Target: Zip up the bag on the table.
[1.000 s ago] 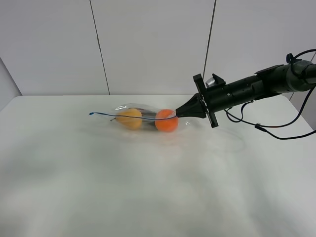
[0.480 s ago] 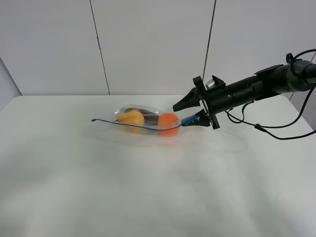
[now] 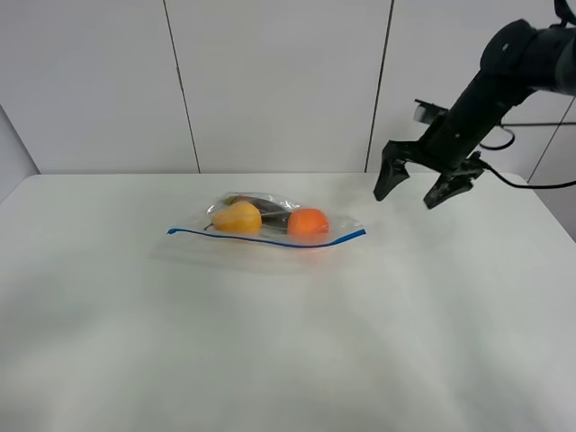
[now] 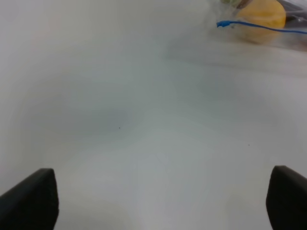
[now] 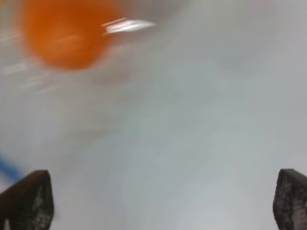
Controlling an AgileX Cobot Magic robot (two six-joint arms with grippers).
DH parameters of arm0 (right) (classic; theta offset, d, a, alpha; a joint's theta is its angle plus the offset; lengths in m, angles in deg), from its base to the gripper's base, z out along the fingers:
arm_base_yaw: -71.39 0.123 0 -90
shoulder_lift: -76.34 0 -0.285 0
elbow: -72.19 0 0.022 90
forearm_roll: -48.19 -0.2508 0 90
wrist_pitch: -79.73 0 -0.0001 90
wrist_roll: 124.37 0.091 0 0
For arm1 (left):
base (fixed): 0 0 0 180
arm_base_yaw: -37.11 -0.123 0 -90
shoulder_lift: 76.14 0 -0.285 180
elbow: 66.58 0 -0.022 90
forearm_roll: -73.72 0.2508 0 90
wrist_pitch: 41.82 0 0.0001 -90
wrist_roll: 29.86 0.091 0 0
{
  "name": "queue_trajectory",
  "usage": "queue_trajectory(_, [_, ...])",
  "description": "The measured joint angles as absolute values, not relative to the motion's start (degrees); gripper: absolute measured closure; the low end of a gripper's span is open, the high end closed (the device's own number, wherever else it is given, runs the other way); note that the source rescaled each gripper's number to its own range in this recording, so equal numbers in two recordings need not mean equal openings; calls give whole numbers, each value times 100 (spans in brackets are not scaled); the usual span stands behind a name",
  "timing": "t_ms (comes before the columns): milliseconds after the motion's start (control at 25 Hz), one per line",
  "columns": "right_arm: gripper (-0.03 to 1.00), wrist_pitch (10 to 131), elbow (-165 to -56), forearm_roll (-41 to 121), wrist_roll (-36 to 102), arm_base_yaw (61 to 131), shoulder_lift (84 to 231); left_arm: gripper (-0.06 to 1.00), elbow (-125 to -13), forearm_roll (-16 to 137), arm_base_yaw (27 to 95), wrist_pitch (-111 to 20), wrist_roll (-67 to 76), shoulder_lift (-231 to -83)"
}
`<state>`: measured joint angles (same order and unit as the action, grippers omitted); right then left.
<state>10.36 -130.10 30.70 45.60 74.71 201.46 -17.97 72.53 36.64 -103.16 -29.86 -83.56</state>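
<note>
The clear zip bag [image 3: 270,236] lies flat on the white table [image 3: 270,351], its blue zip strip [image 3: 270,241] running along the near edge. A yellow fruit [image 3: 238,217] and an orange fruit [image 3: 309,222] show through it. My right gripper [image 3: 407,197] is open and empty, raised above the table to the right of the bag and apart from it. Its wrist view is blurred and shows the orange fruit [image 5: 62,33] beyond the open gripper [image 5: 160,201]. My left gripper [image 4: 158,201] is open and empty over bare table, with the bag's left end [image 4: 261,21] farther ahead.
White wall panels stand behind the table's far edge [image 3: 270,174]. The right arm's cable [image 3: 531,184] hangs at the far right. The left arm does not show in the exterior high view.
My right gripper opened and let go of the bag's right end, then rose and drew back to the right. The bag dropped flat on the table.
</note>
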Motion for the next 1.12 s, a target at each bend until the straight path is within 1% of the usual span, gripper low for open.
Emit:
queue_trajectory(80, [-2,1033,-13223,3748,4772,7471,20100,-6,-1797,7253,3664,-10316,-2986,-8356])
queue_trajectory(200, [-2,1026,-13285,4310,4912,7471,20067,-6,-1797,7256,3664,-10316,-2986,-8356])
queue_trajectory(440, [-2,1025,-13238,4507,5018,7471,19784,-6,-1797,7256,3664,-10316,-2986,-8356])
queue_trajectory(560, [-2,1026,-12916,4518,5034,7454,19350,-6,-1797,7256,3664,-10316,-2986,-8356])
queue_trajectory(720, [-2,1025,-11972,4535,5046,7454,18519,-6,-1797,7256,3664,-10311,-2986,-8356])
queue_trajectory(1120, [-2,1046,-8258,4529,5050,7454,15469,-6,-1797,7256,3664,-10311,-2986,-8356])
